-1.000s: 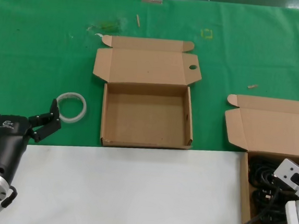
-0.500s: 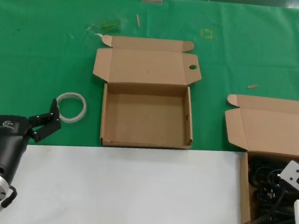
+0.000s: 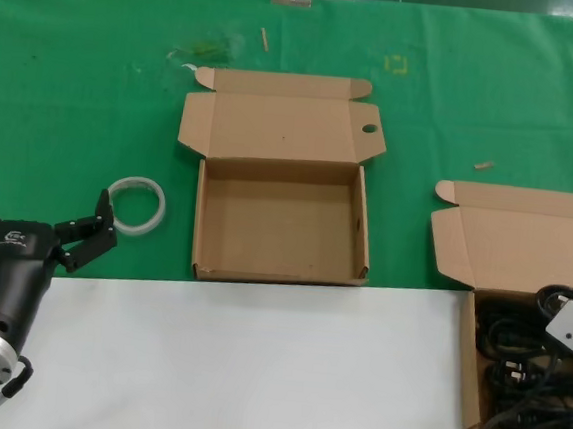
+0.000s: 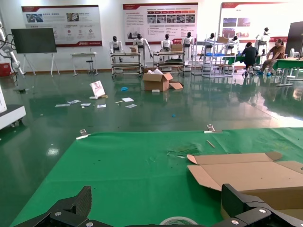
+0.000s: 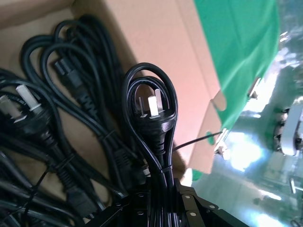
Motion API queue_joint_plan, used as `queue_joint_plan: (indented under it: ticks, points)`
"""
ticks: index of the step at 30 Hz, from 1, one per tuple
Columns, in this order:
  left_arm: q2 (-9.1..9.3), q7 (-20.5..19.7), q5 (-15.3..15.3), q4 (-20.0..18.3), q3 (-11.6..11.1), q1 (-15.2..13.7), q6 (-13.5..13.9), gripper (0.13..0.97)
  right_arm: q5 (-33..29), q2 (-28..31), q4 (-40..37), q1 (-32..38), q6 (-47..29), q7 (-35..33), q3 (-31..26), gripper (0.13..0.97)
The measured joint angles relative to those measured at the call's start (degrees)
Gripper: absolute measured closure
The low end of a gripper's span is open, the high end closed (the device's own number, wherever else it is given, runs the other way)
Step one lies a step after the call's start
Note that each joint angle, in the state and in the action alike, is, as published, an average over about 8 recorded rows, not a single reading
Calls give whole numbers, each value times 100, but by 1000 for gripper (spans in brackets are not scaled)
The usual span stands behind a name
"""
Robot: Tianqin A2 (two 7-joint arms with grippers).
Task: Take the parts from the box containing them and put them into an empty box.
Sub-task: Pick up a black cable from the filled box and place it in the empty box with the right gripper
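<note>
Left claw (image 3: 40, 221) of yours sits parked at the near left of the surface (image 3: 253, 362), its black fingers (image 3: 92, 230) spread wide and holding nothing. Just beyond it a white ring (image 3: 135, 204) lies flat on the green cloth (image 3: 85, 107). At the middle you see the shallow brown cardboard box with a small round hole in one lid flap (image 3: 282, 224), lid open and nothing inside. At the far right stands the other shallow brown cardboard box with a small round hole in one lid flap, black coiled power cords (image 3: 510, 355) piled in it. Your right claw (image 5: 158, 201) is over that box, clamped on one looped black cord (image 5: 150, 123), whose plug prongs point away from the claw, above the other cords.
</note>
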Motion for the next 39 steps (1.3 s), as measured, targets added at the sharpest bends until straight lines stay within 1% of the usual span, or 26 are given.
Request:
queue_joint_plan:
  ticks: [6,12,16,20,27,33,39]
  points:
    - [0,0,0,0,0,0,0,132,0,0,523,-4,212,-4,-242,877]
    - [0,-3,0,0,0,0,0,132,0,0,947,93,320,115,-648,877]
    - [0,-4,1,0,0,0,0,132,0,0,875,268,152,524,-1105,877]
    - [0,-3,2,0,0,0,0,132,0,0,467,544,-215,1156,-1702,877]
    - [0,-2,2,0,0,0,0,132,0,7,-604,1167,-1111,2445,-2852,877]
    - [0,-2,2,0,0,0,0,132,0,24,-1399,1798,-1870,3950,-4222,877]
    - [0,-2,2,0,0,0,0,132,0,68,-1860,2442,-2339,5509,-5692,877]
